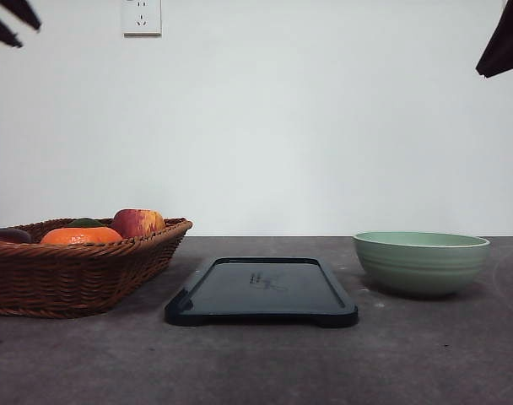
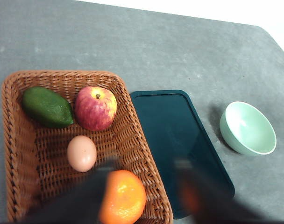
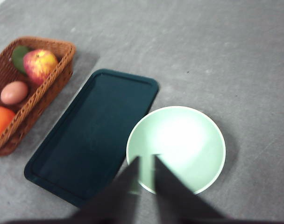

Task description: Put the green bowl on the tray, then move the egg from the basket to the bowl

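Currently the pale sage-green round bowl (image 1: 421,262) sits upright and empty on the grey table (image 1: 256,363), off to the right of the flat near-black rectangular plastic tray (image 1: 261,292) and just beside its edge without touching, as the right wrist view makes plain. Nothing lies on the tray. To its left stands the shallow brown woven wicker basket (image 1: 75,274), holding the small pale pinkish-brown egg (image 2: 81,153) between a red-yellow apple (image 2: 95,108), a dark green avocado (image 2: 47,107) and an orange fruit (image 2: 123,197).

The right gripper (image 3: 144,163) hangs above the bowl's near rim, its two dark fingers only a narrow slit apart and holding nothing. The left gripper (image 2: 144,170) hovers over the basket and tray edge, spread wide and empty.

Moving the bowl appears to be the step in hand. To do it well, the right fingers would likely need to part further, straddle the rim with one inside and one outside, pinch firmly, lift level, and set the bowl down centred on the tray, since it looks nearly as wide as the tray.
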